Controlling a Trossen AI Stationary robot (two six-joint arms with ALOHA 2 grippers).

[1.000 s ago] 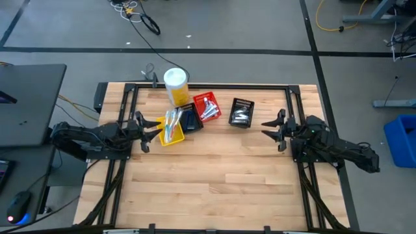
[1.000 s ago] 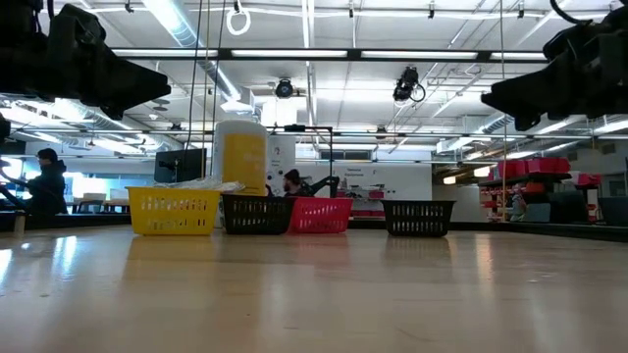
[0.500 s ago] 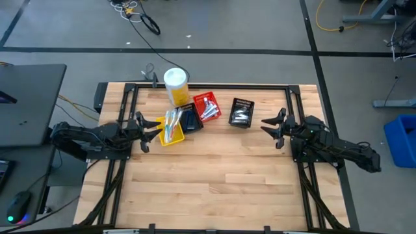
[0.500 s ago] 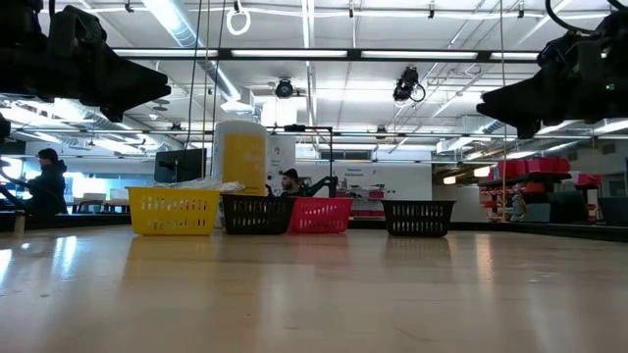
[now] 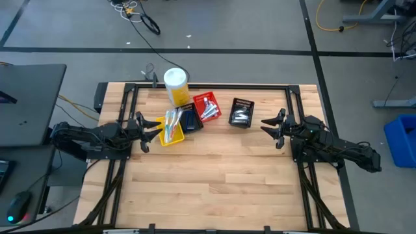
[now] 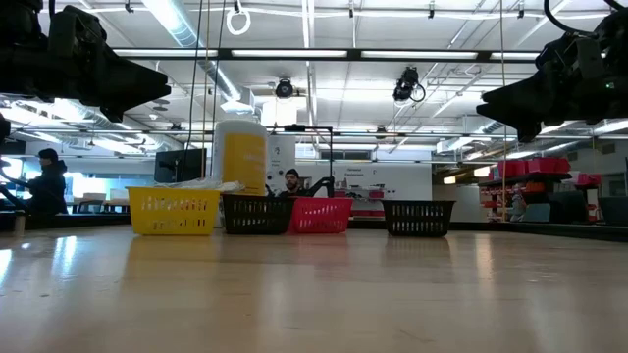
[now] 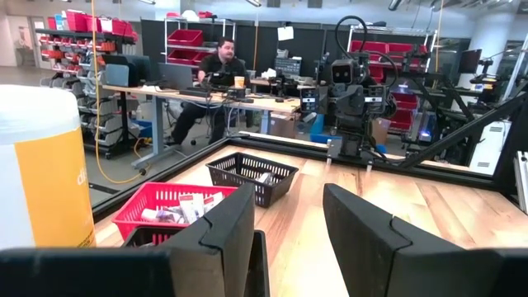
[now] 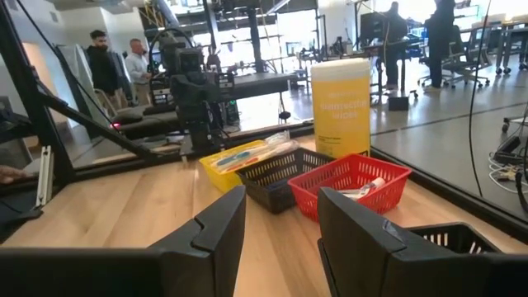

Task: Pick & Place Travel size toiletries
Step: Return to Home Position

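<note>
The toiletries lie in small baskets at the table's far side. Clear-blue toothbrushes [image 5: 171, 122] lie in a yellow basket [image 5: 170, 133]. Dark blue sticks fill a dark basket [image 5: 189, 120]. White tubes [image 5: 208, 108] lie in a red basket [image 5: 207, 107]. Silvery packets [image 5: 240, 117] lie in a black basket [image 5: 241, 112]. My left gripper [image 5: 144, 131] is open and empty beside the yellow basket. My right gripper [image 5: 270, 127] is open and empty, to the right of the black basket; it also shows in its own wrist view [image 8: 280, 227].
A large yellow canister with a white lid [image 5: 176, 86] stands behind the baskets at the far edge. A black frame [image 5: 208, 86] runs around the table. The near half of the wooden table [image 5: 214, 182] is bare. People sit and stand in the room beyond.
My right gripper has turned a little. Nothing else has moved.
</note>
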